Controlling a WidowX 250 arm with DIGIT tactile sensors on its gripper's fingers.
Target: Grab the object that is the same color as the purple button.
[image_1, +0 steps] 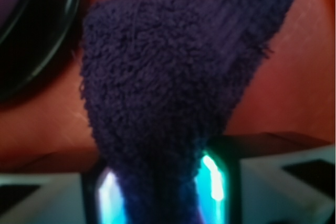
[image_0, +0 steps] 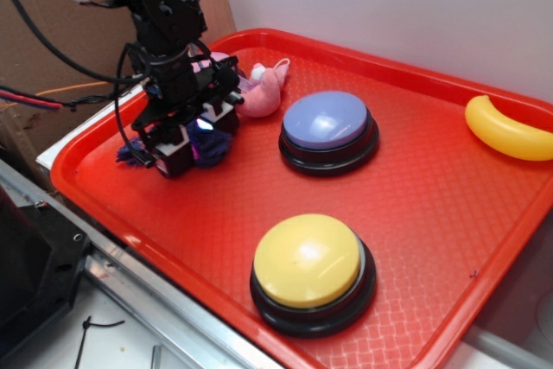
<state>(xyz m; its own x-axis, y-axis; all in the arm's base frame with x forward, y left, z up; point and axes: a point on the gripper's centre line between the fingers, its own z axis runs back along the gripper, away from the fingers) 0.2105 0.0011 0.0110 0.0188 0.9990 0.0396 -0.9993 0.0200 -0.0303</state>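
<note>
The object, a dark purple fuzzy cloth (image_0: 212, 146), lies at the left end of the red tray (image_0: 415, 213), under my gripper (image_0: 186, 149). In the wrist view the cloth (image_1: 173, 77) fills the middle. Its narrow end runs down between my glowing fingertips (image_1: 212, 179), and my gripper (image_1: 163, 192) is shut on it. The purple button (image_0: 327, 120) has a lavender dome and black base. It stands in the middle of the tray, to the right of the gripper. Its black rim (image_1: 31, 35) shows at the wrist view's upper left.
A pink plush toy (image_0: 263, 92) lies just behind the gripper. A yellow-topped button (image_0: 307, 261) stands near the tray's front edge. A yellow banana shape (image_0: 505, 131) rests at the far right. Brown cardboard (image_0: 52, 32) stands behind the arm.
</note>
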